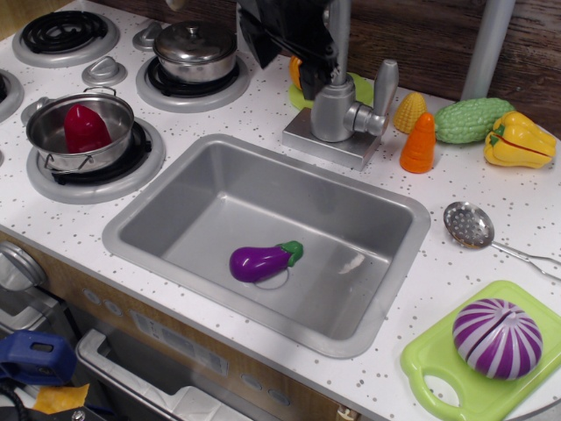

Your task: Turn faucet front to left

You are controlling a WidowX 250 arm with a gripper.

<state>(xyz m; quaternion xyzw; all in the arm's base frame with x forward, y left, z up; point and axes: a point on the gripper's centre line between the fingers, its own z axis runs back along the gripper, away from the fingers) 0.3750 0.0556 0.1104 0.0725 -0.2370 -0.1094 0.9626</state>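
The grey metallic faucet point(336, 112) stands on its square base plate behind the sink point(140, 230). Its thin spout pipe point(340, 35) rises straight up and its flat paddle lever point(384, 86) sticks up at the right side. My black gripper point(302, 74) hangs at the top of the view, just left of the spout pipe and above the faucet body. Its jaws look spread, with nothing between them. Its upper part is cut off by the frame edge.
A purple eggplant point(261, 260) lies in the sink. Corn point(408, 112), a carrot point(419, 143), a green gourd point(472, 119) and a yellow pepper point(519, 140) lie right of the faucet. A skimmer point(469, 224), a pot point(195, 48) and a plain grey pole point(487, 44) are nearby.
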